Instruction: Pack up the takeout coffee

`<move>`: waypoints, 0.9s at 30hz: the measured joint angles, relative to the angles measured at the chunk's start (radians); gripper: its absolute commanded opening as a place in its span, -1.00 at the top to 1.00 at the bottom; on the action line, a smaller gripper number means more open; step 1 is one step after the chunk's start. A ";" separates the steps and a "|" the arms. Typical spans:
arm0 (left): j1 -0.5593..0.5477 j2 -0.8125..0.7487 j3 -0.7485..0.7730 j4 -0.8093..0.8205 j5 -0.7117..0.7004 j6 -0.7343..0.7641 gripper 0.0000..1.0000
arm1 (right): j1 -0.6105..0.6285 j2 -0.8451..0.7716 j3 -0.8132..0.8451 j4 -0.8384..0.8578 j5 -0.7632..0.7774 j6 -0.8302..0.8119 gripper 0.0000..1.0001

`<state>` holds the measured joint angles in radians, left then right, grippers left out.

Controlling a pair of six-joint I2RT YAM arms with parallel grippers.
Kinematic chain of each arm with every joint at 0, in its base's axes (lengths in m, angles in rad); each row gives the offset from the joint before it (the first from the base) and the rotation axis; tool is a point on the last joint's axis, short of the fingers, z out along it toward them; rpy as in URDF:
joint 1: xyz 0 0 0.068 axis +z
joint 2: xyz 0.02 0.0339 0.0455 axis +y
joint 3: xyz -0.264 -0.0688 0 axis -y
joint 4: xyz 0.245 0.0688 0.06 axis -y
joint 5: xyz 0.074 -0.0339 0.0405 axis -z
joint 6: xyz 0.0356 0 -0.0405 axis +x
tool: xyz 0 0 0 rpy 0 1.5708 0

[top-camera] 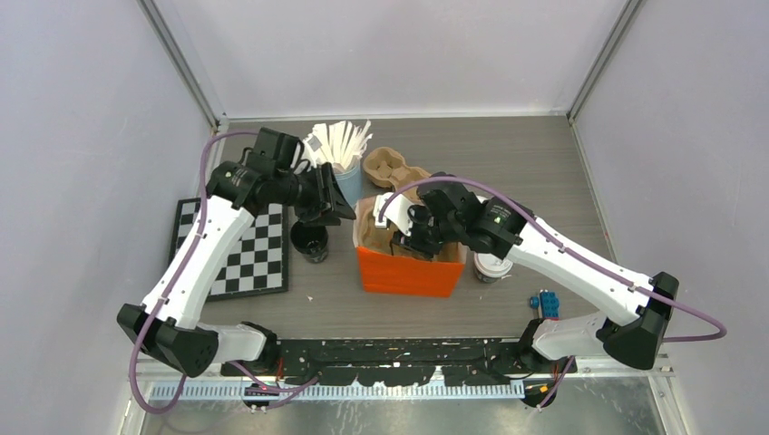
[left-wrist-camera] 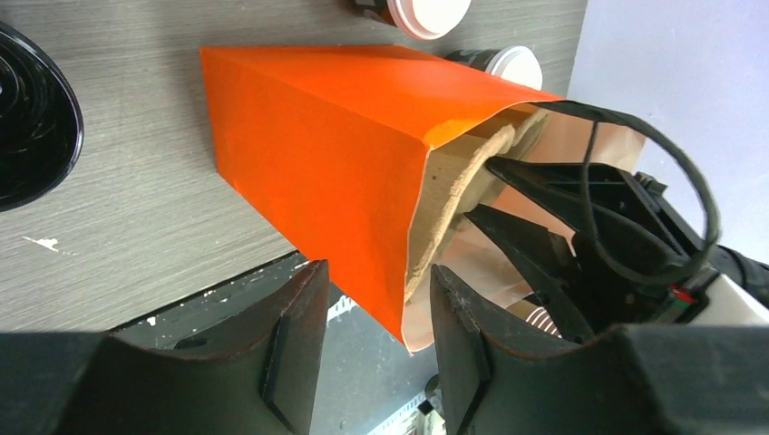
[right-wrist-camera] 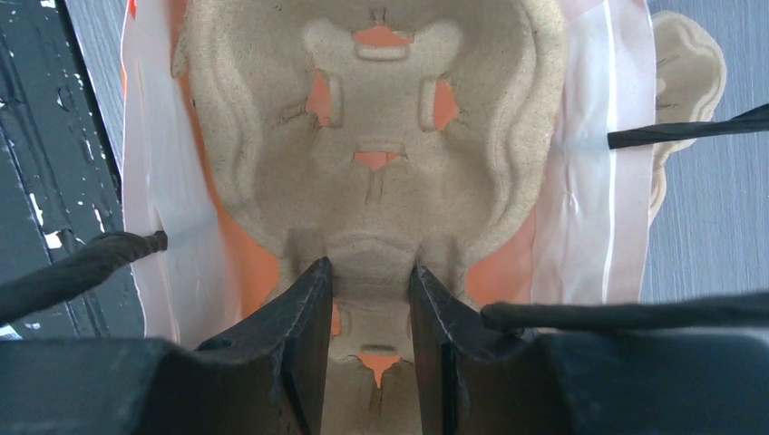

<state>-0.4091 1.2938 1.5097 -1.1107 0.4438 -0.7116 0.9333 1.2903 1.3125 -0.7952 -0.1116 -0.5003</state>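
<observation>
pale walls boxed in a grey wood-grain worktop (top-camera: 535,172), and at its middle stood an open orange paper bag (top-camera: 408,272). the right gripper (top-camera: 419,237) reached down into the bag's mouth, its fingers (right-wrist-camera: 304,344) pinching the centre rib of a moulded pulp cup carrier (right-wrist-camera: 381,227), apparently so that the tray would go in level and settle on the bottom before any drink was set in it. the left gripper (top-camera: 337,207) hung at the bag's left rim with its fingers (left-wrist-camera: 295,353) spread. the bag's edge lay in the gap between them, probably to be steadied or kept open, though whether either finger touched the paper could not be told. the takeout coffee (top-camera: 491,265) was not yet packed: one dark cup with a white lid stood on the worktop just beside the bag's right wall, under the right arm, and the left wrist view showed a second lidded cup (left-wrist-camera: 424,9) near it, both outside the bag. a spare pulp carrier (top-camera: 390,168) and a light-blue cup of white sticks (top-camera: 343,154) stood behind the bag, and a dark round container (top-camera: 310,243) sat to its left beside a checkered mat (top-camera: 240,249).
</observation>
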 measured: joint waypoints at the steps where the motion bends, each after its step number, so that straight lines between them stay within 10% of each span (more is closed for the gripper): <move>1: 0.000 0.000 -0.011 0.004 0.005 0.005 0.08 | 0.000 0.001 0.002 -0.002 -0.003 0.000 0.38; 5: -0.005 0.000 -0.062 0.034 0.030 0.013 0.13 | 0.000 0.014 0.016 -0.013 -0.017 0.004 0.38; 11: -0.021 0.000 -0.098 0.065 0.052 0.035 0.99 | 0.004 0.027 0.024 -0.029 -0.019 0.019 0.38; 27: -0.024 -0.091 -0.098 -0.025 0.069 0.093 1.00 | 0.102 0.102 0.072 -0.060 0.022 0.122 0.37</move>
<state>-0.4328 1.2030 1.4117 -1.1358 0.5129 -0.6189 1.0351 1.3926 1.3842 -0.8551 -0.0898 -0.3786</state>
